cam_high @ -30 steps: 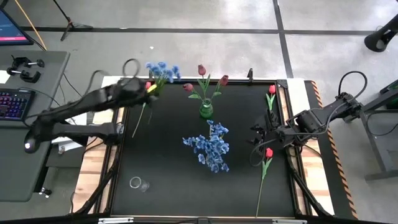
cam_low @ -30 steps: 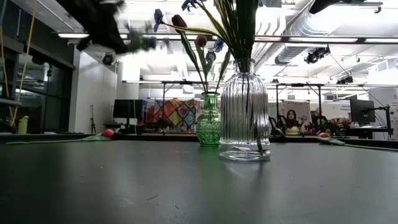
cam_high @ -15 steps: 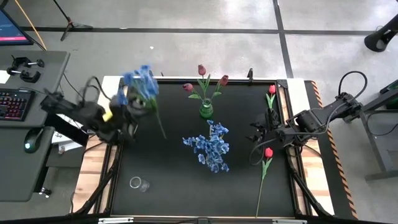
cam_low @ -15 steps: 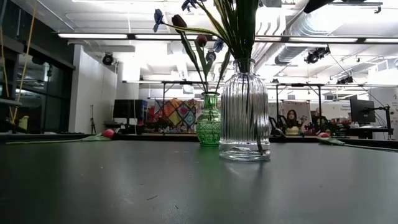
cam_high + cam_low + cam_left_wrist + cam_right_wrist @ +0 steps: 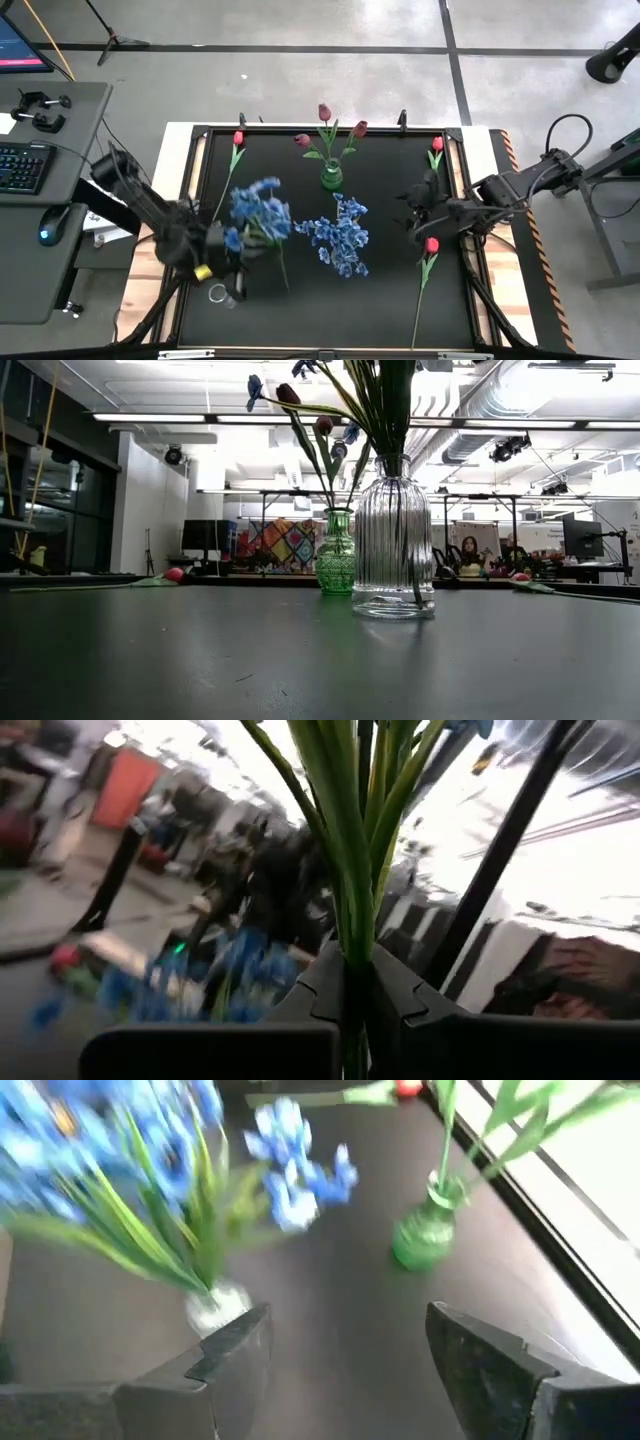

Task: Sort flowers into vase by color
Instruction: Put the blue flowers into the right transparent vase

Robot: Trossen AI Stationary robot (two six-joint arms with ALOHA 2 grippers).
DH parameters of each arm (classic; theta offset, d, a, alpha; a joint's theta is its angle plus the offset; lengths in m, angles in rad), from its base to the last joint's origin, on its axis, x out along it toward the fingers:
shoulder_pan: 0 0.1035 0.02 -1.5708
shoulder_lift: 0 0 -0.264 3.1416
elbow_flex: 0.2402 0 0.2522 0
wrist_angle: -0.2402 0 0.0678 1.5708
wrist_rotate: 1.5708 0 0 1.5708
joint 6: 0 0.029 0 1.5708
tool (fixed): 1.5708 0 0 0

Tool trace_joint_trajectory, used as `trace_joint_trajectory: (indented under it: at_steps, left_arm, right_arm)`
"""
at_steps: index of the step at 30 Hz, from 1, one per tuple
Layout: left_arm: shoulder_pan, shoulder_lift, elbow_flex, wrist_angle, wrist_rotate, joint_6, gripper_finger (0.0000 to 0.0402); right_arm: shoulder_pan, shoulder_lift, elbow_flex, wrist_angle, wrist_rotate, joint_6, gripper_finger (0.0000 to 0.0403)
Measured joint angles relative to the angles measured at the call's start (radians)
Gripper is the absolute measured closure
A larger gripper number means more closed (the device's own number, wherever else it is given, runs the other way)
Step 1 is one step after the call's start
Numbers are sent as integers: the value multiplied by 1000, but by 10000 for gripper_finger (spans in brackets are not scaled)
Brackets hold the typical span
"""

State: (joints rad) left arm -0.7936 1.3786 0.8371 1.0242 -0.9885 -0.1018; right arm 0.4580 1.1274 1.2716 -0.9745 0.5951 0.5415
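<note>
A blue flower bunch is gripped by its green stems in the left claw, clenched around them at about 8 o'clock on the counter. More blue blossoms are seen in the clear vase at the centre. A green vase with dark tulips stands at 12 o'clock. Red tulips lie at 11 o'clock, 2 o'clock and 4 o'clock. The right claw is held released at 3 o'clock, its fingers spread.
</note>
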Motion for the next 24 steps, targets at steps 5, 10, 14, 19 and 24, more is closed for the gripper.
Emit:
trace_joint_trajectory:
  at_steps: [5, 10, 14, 19, 24]
  left_arm:
    - [-14, 162, 0, 224, -21, 39, 401]
    - [70, 288, 0, 436, 159, 148, 401]
    - [129, 353, -30, 537, 298, 137, 401]
    - [187, 368, -137, 546, 352, 34, 401]
    - [297, 367, -184, 546, 504, -67, 401]
  right_arm:
    - [1, -53, 0, 247, -5, -6, 151]
    - [2, -88, 0, 431, -2, -19, 151]
    - [2, -85, 0, 504, 2, 19, 151]
    - [1, -73, 0, 522, 3, 94, 151]
    - [1, -64, 0, 528, 3, 115, 151]
